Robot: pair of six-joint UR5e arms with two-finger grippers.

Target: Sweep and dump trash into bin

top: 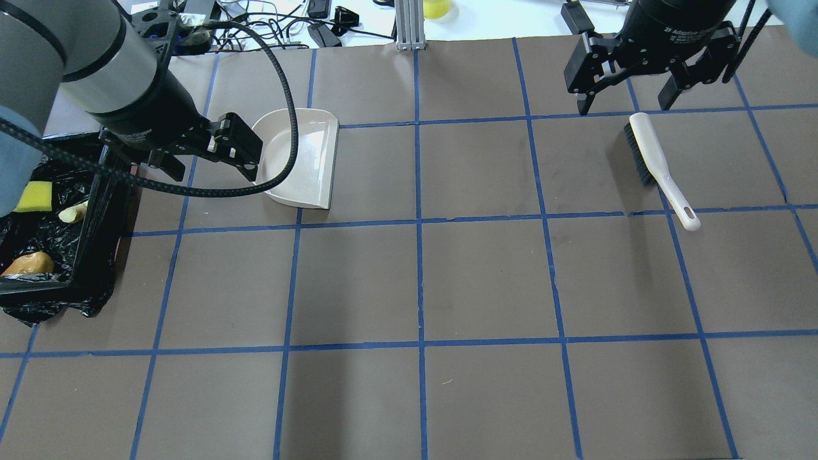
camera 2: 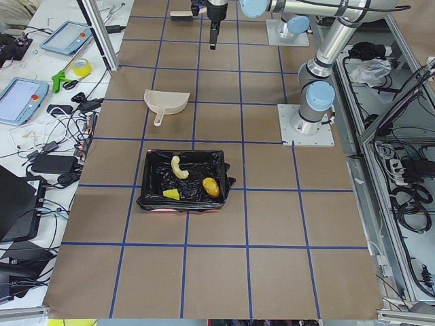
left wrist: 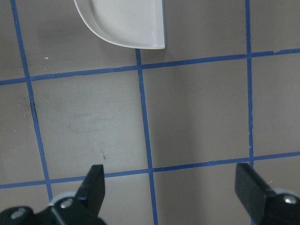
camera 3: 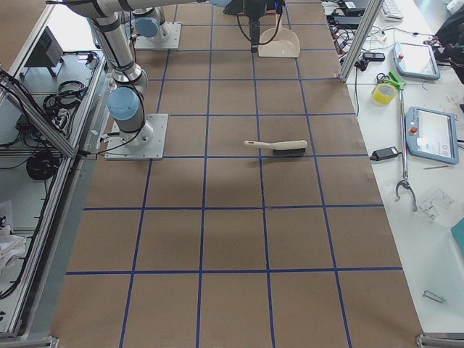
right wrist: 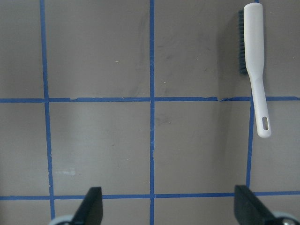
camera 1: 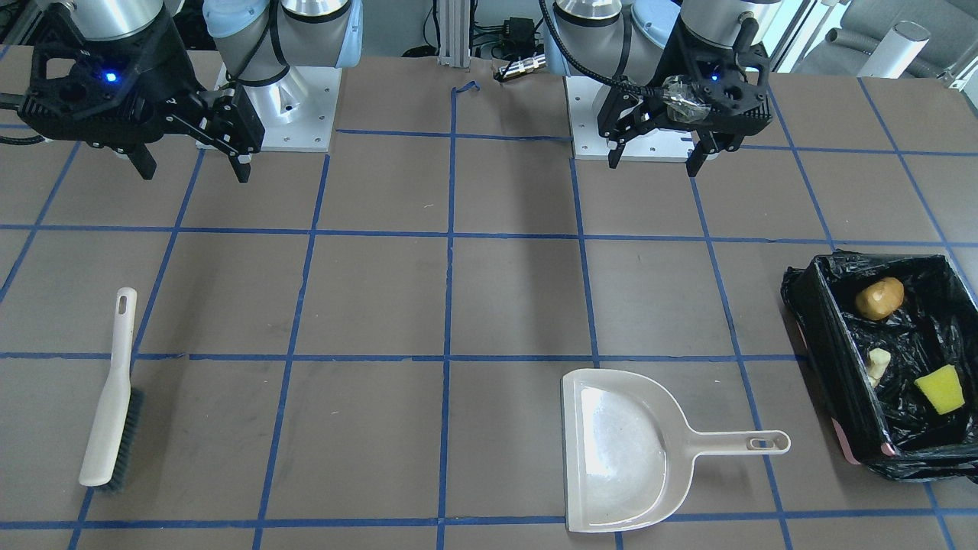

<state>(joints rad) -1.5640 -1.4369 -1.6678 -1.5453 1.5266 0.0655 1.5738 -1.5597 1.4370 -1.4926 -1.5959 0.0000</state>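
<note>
All three trash pieces lie inside the black-lined bin [camera 1: 833, 367]: the golden-brown lump [camera 1: 879, 298], the tan croissant-like piece [camera 1: 879, 365] and the yellow sponge [camera 1: 940, 388]. The bin also shows in the overhead view [top: 102, 211]. My left gripper [camera 1: 653, 166] hangs open and empty above the table, back from the beige dustpan [camera 1: 626, 451]. In the left wrist view the gripper [left wrist: 173, 192] has only the dustpan's corner [left wrist: 126, 23] ahead. My right gripper [camera 1: 195, 176] is open and empty, back from the hand brush [camera 1: 111, 397].
The dustpan [top: 300, 160] lies flat and empty on the table, handle toward the bin. The brush [top: 658, 166] lies on its side, also in the right wrist view [right wrist: 253, 61]. The brown tabletop is marked with a blue tape grid. Cables and tablets lie beyond the far edge.
</note>
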